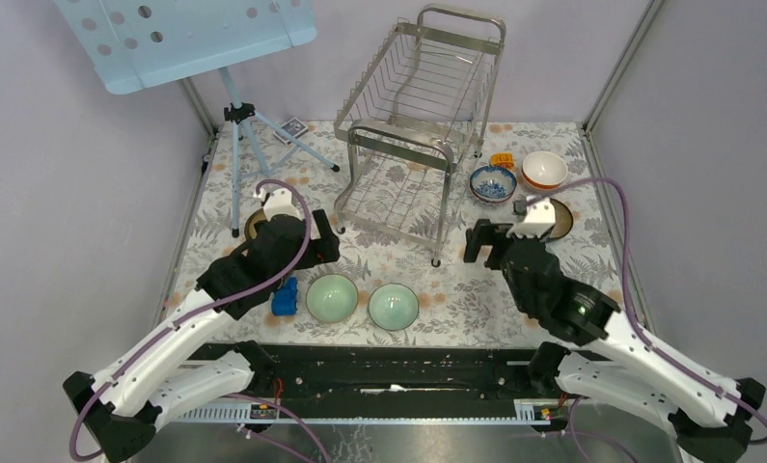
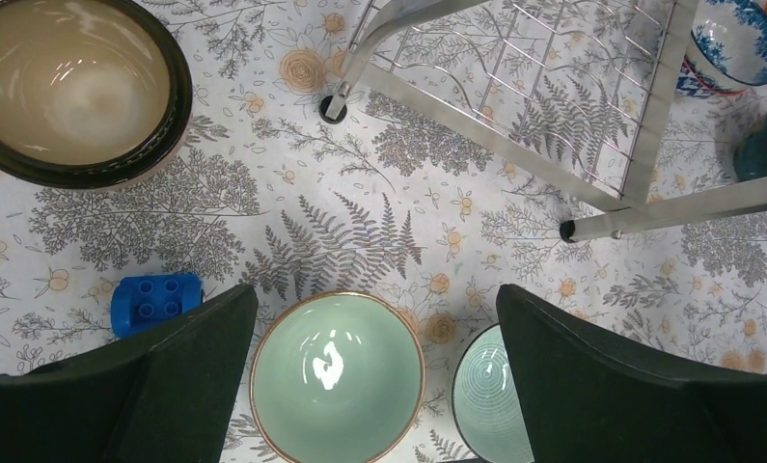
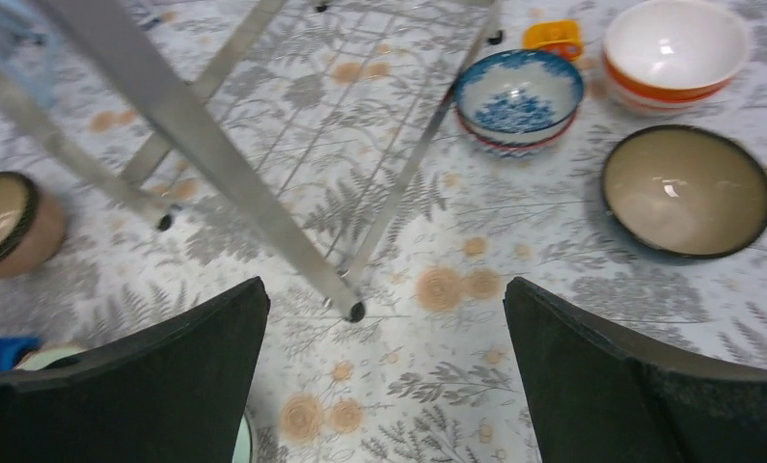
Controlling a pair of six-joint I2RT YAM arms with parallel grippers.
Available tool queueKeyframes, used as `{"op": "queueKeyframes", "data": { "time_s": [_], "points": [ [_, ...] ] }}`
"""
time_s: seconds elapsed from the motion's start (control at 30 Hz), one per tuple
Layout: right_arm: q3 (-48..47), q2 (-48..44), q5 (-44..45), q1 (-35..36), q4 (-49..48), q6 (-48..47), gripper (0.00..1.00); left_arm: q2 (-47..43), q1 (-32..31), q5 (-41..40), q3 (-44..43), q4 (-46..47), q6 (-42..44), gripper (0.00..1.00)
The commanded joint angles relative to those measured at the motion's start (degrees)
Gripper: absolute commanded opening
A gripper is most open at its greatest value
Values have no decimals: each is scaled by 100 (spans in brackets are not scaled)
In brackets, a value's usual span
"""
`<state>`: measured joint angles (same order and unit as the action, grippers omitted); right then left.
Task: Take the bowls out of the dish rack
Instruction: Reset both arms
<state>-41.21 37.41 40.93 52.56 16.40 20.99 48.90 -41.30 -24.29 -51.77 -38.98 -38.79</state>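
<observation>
1. Table cover [image 1: 456, 289]: pale cloth printed with grey ferns and orange flowers, lying flat over the whole tabletop.
2. Perforated panel [image 1: 181, 34]: pale blue, round holes, tilted, at the far left.
3. Tripod [image 1: 239, 145]: pale blue legs, black hub, carrying item 2; feet spread on the cloth.
4. Toy brick [image 1: 285, 297]: blue, 4 studs showing in the left wrist view [image 2: 154, 301], lying on the cloth at near left.
5. Small orange item [image 1: 501, 159]: on the cloth at far right; kind cannot be told.
6. Small dark patterned flat item [image 1: 293, 127]: far edge, beside a tripod leg; too small to identify.
7. Walls [image 1: 70, 174]: plain pale lilac, on 3 sides.
</observation>
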Motion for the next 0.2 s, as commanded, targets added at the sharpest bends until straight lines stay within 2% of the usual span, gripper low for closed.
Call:
{"op": "queueKeyframes", "data": {
  "time_s": [0.0, 0.07, 0.17],
  "points": [
    [-1231, 1016, 1208, 17, 1106, 749, 100, -82, -2, -96, -206, 62, 88, 99],
    [-1436, 1204, 917, 14, 1186, 926, 100, -200, -9, -13, -86, 182, 218, 99],
    [-1201, 1080, 537, 18, 746, 966, 100, -421, -10, 51, 130, 367, 316, 99]
  ]
}}
